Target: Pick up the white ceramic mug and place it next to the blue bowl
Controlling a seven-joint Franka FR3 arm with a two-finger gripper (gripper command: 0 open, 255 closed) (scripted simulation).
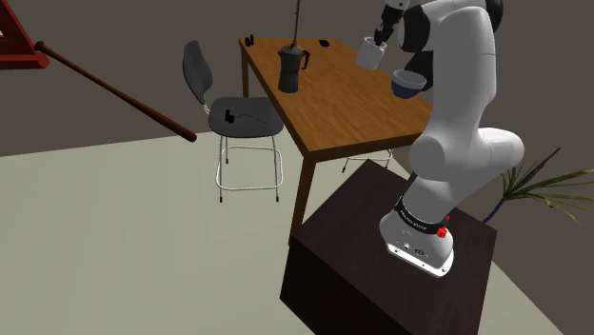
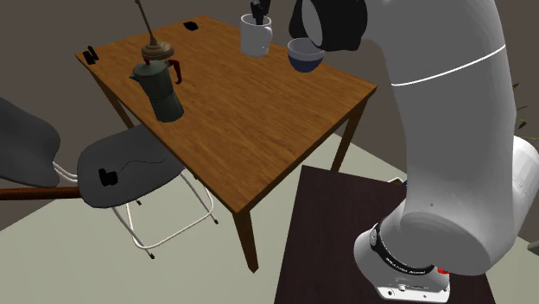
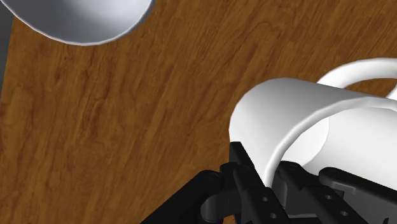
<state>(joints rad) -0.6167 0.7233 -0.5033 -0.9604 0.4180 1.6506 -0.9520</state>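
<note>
brown wooden table [image 1: 347, 109], rectangular top. dark moka pot [image 1: 291, 68] stands upright toward the far end. blue bowl [image 1: 407, 84] sits by the edge at the shoulder view's right, well apart from the pot. one small black item [image 1: 249, 40] at a far corner, a second black item [image 1: 324, 44] along the same far edge.

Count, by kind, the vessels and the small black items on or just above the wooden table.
white mug, clasped by the end effector: 1
blue bowl: 1
dark moka pot: 1
small black items, near the table's far edge: 2
Total: 5
</note>
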